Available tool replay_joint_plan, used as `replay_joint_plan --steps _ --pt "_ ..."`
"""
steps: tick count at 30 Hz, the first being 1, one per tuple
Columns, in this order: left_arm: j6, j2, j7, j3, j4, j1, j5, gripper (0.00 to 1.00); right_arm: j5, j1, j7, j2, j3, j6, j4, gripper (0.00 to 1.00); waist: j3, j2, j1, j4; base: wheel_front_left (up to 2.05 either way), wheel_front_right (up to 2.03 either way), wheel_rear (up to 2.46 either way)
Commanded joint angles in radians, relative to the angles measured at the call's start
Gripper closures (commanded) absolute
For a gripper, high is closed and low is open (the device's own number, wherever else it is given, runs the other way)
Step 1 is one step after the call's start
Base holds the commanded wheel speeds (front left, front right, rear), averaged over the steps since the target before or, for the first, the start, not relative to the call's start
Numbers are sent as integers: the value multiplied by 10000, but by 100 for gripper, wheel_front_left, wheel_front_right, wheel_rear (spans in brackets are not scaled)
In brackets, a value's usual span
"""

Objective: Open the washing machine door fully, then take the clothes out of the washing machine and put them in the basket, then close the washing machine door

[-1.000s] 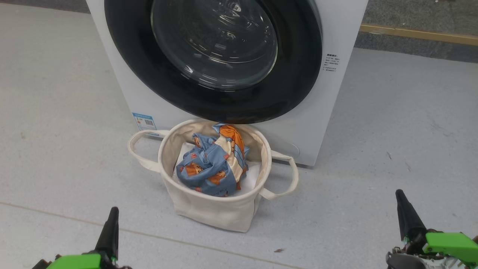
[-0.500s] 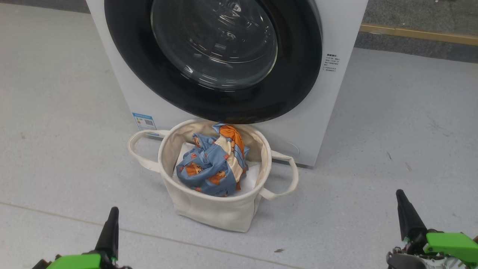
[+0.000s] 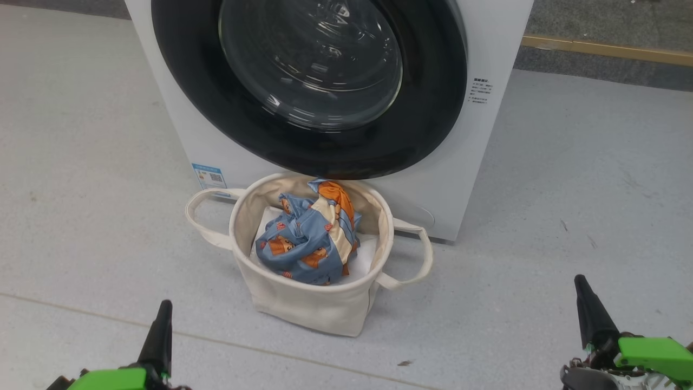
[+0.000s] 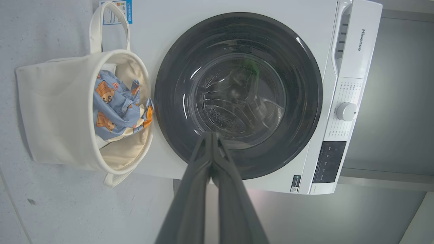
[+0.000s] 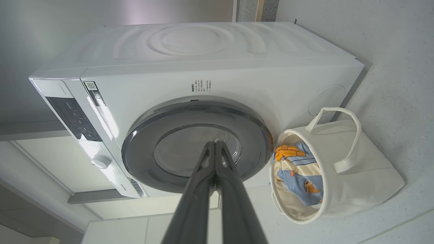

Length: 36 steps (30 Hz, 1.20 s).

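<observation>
The white washing machine [image 3: 487, 49] stands ahead with its round black door [image 3: 427, 108] lying flat against the front, the glass porthole at its centre. Right in front of it on the floor sits the cream basket [image 3: 303, 306], and the light-blue clothes [image 3: 306, 244] with orange bears lie bunched inside it. My left gripper [image 3: 162, 311] is low at the bottom left, shut and holding nothing. My right gripper [image 3: 582, 284] sits at the bottom right, also shut and holding nothing. Both are well back from the basket. The wrist views show the door [image 4: 305, 98] [image 5: 142, 142], the basket [image 4: 51, 112] [image 5: 359, 176] and the clothes [image 4: 115, 108] [image 5: 298, 176].
Grey floor [image 3: 568, 189] spreads to both sides of the machine. A yellow strip [image 3: 606, 50] runs along the floor at the back right. The control panel and dial [image 4: 346, 111] sit beside the door. A small dark speck [image 3: 403, 363] lies on the floor.
</observation>
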Motion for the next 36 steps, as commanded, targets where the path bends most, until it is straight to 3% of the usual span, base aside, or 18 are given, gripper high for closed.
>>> replay_joint_plan --steps 1,36 --pt "-69 137 80 344 -361 -436 -29 100 -55 -482 81 -73 160 2 -305 100 0 0 0 0 0 0 0" --pt "-69 137 79 344 -362 -436 -29 100 -107 -488 131 -30 98 2 -302 100 0 0 0 0 0 0 0"
